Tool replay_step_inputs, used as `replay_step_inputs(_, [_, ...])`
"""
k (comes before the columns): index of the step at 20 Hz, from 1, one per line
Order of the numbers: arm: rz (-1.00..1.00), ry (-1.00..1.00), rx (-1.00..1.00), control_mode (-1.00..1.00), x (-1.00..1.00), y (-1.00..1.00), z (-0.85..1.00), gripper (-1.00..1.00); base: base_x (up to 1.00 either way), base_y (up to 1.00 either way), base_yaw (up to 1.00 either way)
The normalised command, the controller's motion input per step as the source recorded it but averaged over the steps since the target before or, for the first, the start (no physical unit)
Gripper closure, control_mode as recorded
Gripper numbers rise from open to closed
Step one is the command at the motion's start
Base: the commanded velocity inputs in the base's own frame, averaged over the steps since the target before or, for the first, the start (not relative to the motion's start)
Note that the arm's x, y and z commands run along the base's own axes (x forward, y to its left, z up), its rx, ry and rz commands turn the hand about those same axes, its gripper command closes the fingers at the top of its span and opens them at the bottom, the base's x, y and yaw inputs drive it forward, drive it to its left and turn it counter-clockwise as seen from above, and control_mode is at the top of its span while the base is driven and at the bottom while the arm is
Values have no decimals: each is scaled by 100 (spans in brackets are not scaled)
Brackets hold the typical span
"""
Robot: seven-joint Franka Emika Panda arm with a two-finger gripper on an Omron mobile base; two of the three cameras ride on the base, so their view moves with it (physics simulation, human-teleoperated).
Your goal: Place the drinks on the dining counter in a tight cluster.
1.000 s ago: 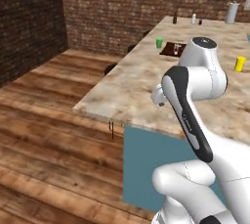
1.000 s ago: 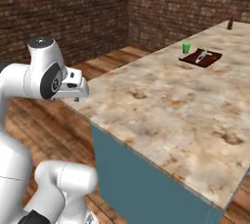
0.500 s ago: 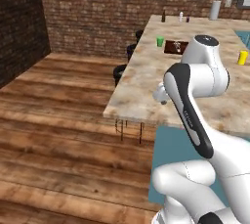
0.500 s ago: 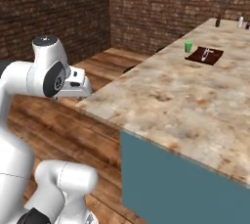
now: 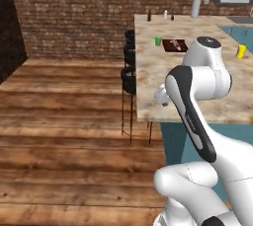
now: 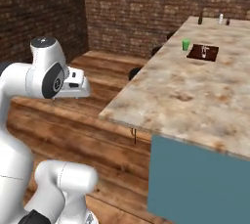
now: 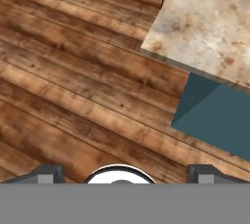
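Risk is distance: my gripper (image 7: 125,171), spread and empty, hangs off the dining counter (image 5: 197,87), far from the drinks (image 5: 160,16) at its back end, so I may misjudge their spacing.

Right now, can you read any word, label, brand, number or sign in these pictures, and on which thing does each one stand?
None: no legible text on anything.
Brown glass bottle, pale clear plastic water bottle and dark maroon can at the far end of the beige marbled stone counter: too small to show any label.
Small green cup: plain.
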Motion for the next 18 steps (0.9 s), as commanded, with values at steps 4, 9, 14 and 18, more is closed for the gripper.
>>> replay_step_inputs(4, [0, 0, 0, 100, 0, 0, 0, -100, 40, 100, -48])
replay_step_inputs(9, [0, 0, 0, 100, 0, 0, 0, -100, 52, 100, -49])
replay_step_inputs(14, [0, 0, 0, 100, 0, 0, 0, -100, 53, 100, -49])
replay_step_inputs(18, [0, 0, 0, 100, 0, 0, 0, -100, 62, 100, -55])
